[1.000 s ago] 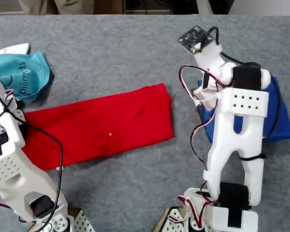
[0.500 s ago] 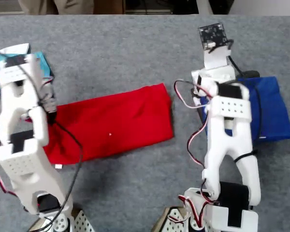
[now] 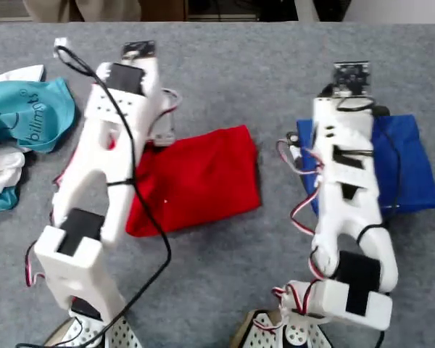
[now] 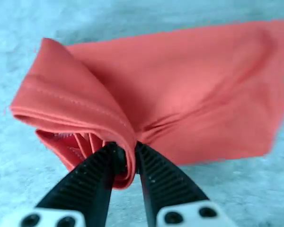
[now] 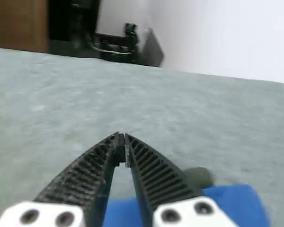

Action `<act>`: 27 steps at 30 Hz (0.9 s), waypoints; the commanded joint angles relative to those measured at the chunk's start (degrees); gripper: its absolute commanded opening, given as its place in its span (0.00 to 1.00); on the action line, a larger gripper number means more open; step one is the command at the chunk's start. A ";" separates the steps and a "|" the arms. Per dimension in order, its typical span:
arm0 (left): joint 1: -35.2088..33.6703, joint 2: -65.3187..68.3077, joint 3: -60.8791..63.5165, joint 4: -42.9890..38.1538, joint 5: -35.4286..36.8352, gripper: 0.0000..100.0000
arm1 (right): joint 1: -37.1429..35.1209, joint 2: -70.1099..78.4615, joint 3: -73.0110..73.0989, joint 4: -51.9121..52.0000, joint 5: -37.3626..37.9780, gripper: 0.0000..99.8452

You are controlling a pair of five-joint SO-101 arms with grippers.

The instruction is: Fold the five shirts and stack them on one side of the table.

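Left gripper pinches a bunched fold of the red shirt mid-table; right gripper hangs by the blue shirt, jaws pressed together, holding nothing; teal shirt lies at the table's left edge.

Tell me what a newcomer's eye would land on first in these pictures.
First, the red shirt in the middle, one end bunched up and pinched in the left gripper. Next, the folded blue shirt on the right, with the right gripper shut and empty beside it. A crumpled teal shirt lies at the far left.
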 commanded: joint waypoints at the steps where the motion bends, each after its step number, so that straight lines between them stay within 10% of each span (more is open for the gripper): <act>1: 5.27 -0.57 -5.80 0.62 0.70 0.02 | 3.30 0.66 -4.35 -2.02 -0.70 0.00; 27: 21.19 30.64 -42.46 0.62 7.12 0.02 | 3.74 3.56 -6.20 -1.93 -0.70 0.00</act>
